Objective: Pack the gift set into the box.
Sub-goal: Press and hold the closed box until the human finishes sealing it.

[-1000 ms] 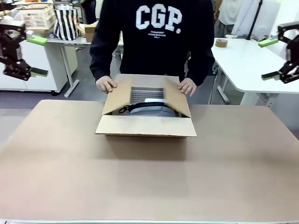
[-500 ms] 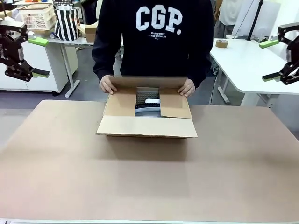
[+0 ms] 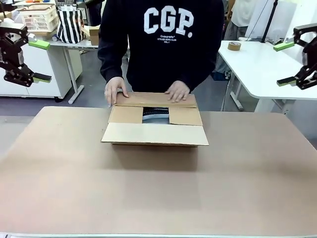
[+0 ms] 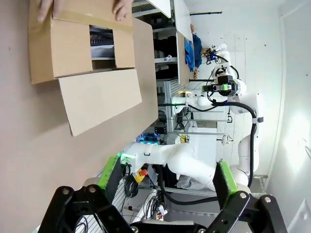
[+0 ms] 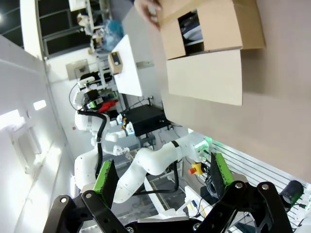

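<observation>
The box (image 3: 155, 133) sits mid-table at the far side, brown cardboard, its near flap spread flat toward me. The person's hands (image 3: 177, 92) press the far flap down over the two folded side flaps. Through the remaining gap a black and white gift set (image 3: 156, 115) shows inside. My left gripper (image 3: 38, 60) hangs open, high at the far left, empty. My right gripper (image 3: 284, 63) hangs open, high at the far right, empty. The left wrist view shows the box (image 4: 77, 43) far off beyond the open left gripper (image 4: 167, 175); the right wrist view shows the box (image 5: 214, 34) beyond the open right gripper (image 5: 160, 175).
The tan table (image 3: 158, 193) has wide bare room in front of the box and to both sides. A white side table (image 3: 257, 64) with a tape roll (image 3: 235, 46) stands at the back right. Baskets and a striped bag (image 3: 70, 23) stand at the back left.
The person folded the side flaps inward, then brought the far flap down over them, narrowing the opening. Both arms stayed raised and still.
</observation>
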